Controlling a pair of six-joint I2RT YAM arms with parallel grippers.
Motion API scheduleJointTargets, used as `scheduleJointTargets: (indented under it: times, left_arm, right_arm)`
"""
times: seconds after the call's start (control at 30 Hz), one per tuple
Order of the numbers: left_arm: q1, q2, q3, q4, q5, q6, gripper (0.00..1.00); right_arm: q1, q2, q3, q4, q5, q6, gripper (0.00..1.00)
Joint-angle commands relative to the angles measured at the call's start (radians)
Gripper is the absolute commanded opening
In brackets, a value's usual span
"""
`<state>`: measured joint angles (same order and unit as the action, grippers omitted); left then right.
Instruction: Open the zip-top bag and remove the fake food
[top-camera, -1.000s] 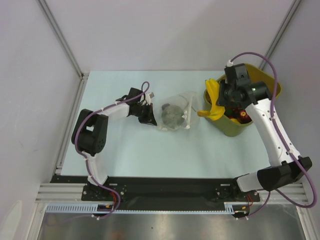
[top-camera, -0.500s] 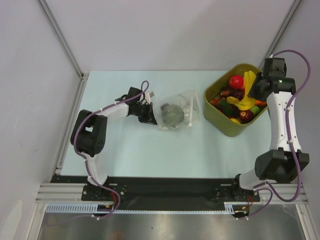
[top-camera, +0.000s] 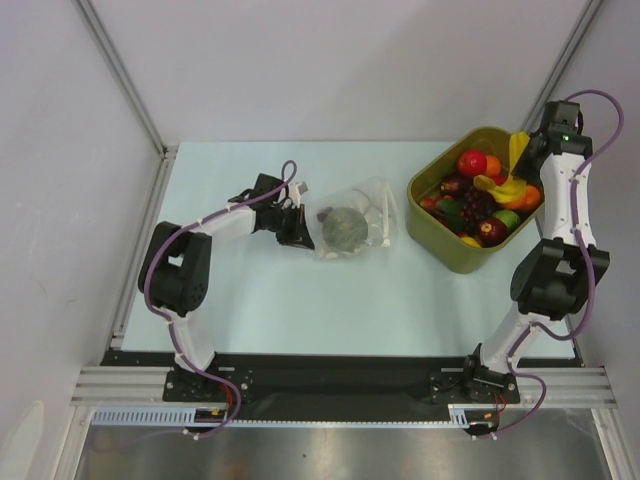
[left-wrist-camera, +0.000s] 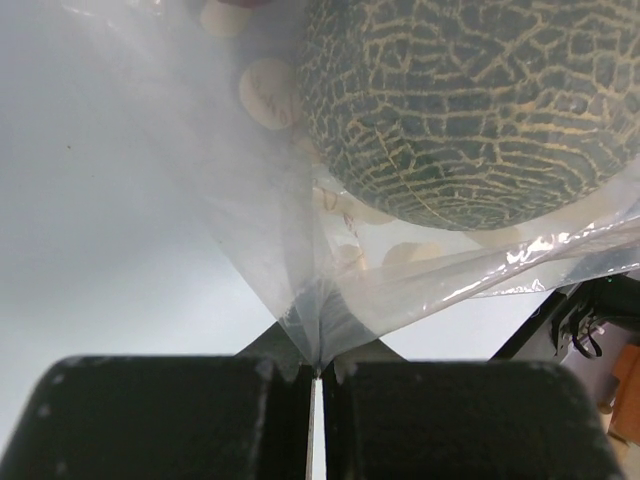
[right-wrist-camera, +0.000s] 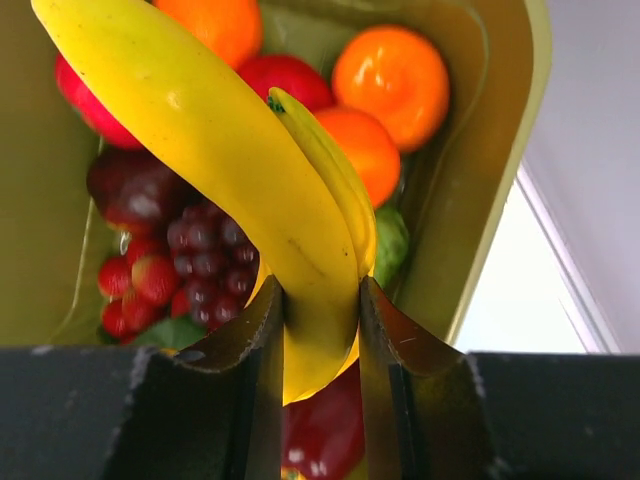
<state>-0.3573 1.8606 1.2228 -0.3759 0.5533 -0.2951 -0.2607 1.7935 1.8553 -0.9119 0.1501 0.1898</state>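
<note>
Melon (left-wrist-camera: 470, 100) in zip-top bag (left-wrist-camera: 270, 250), marks on pale disc (left-wrist-camera: 265, 90) unreadable, banana (right-wrist-camera: 230, 170) over tub (right-wrist-camera: 490, 200)

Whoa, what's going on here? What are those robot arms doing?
The left gripper is pinching the edge of the zip-top bag, which lies on the table with a melon inside. The right gripper holds a yellow banana over the green tub, which is full of other toy fruit.

Zip-top bag (top-camera: 378, 212) left of tub (top-camera: 452, 260)
</note>
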Motion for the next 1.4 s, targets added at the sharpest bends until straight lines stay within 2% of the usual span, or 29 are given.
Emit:
scheduleJointTargets:
  times: [0.0, 0.07, 0.1, 0.13, 0.23, 0.3, 0.33, 0.43, 0.6, 0.7, 0.93, 0.97, 1.13, 1.37]
  left_arm:
    - [0.009, -0.058, -0.011, 0.025, 0.02, 0.004, 0.0]
    - [0.009, -0.058, -0.014, 0.028, 0.019, 0.004, 0.0]
    - [0.009, -0.057, -0.017, 0.029, 0.02, 0.002, 0.0]
    - [0.009, -0.055, -0.017, 0.028, 0.019, 0.004, 0.0]
    - [0.009, -0.054, -0.016, 0.028, 0.019, 0.004, 0.0]
    - [0.009, -0.054, -0.016, 0.028, 0.02, 0.005, 0.0]
    - [0.009, -0.051, -0.017, 0.028, 0.022, 0.007, 0.0]
    - [0.009, -0.044, -0.016, 0.026, 0.028, 0.007, 0.0]
    - [0.009, -0.041, -0.019, 0.014, 0.019, 0.014, 0.0]
    - [0.011, -0.031, -0.019, 0.005, 0.014, 0.017, 0.0]
    - [0.024, -0.017, -0.022, -0.003, 0.022, 0.017, 0.0]
    - [0.026, -0.017, -0.025, -0.003, 0.022, 0.017, 0.0]
    - [0.046, -0.031, -0.039, -0.003, 0.019, 0.022, 0.0]
    - [0.067, -0.037, -0.045, -0.027, 0.01, 0.053, 0.0]
  right_arm:
    - [-0.008, 0.046, 0.093, 0.042, 0.014, -0.027, 0.0]
    - [-0.008, 0.066, 0.102, 0.03, 0.005, -0.029, 0.08]
    - [-0.008, 0.078, 0.105, 0.018, 0.005, -0.03, 0.16]
    - [-0.008, 0.079, 0.105, 0.013, 0.006, -0.032, 0.36]
    - [-0.008, 0.073, 0.091, 0.002, 0.003, -0.036, 0.55]
    - [-0.008, 0.063, 0.088, -0.002, -0.01, -0.041, 0.59]
    - [-0.008, 0.061, 0.091, -0.005, -0.007, -0.043, 0.67]
    - [-0.008, 0.057, 0.113, -0.033, -0.001, -0.049, 0.76]
    - [0.011, -0.015, 0.096, 0.011, -0.05, -0.07, 0.76]
    - [0.07, -0.071, 0.073, 0.047, -0.109, -0.108, 0.73]
    - [0.329, -0.144, 0.012, 0.091, -0.141, -0.178, 0.68]
    - [0.374, -0.152, -0.002, 0.102, -0.196, -0.171, 0.67]
    - [0.485, -0.19, -0.106, 0.154, -0.27, -0.095, 0.57]
    - [0.626, -0.204, -0.267, 0.159, -0.236, -0.067, 0.49]
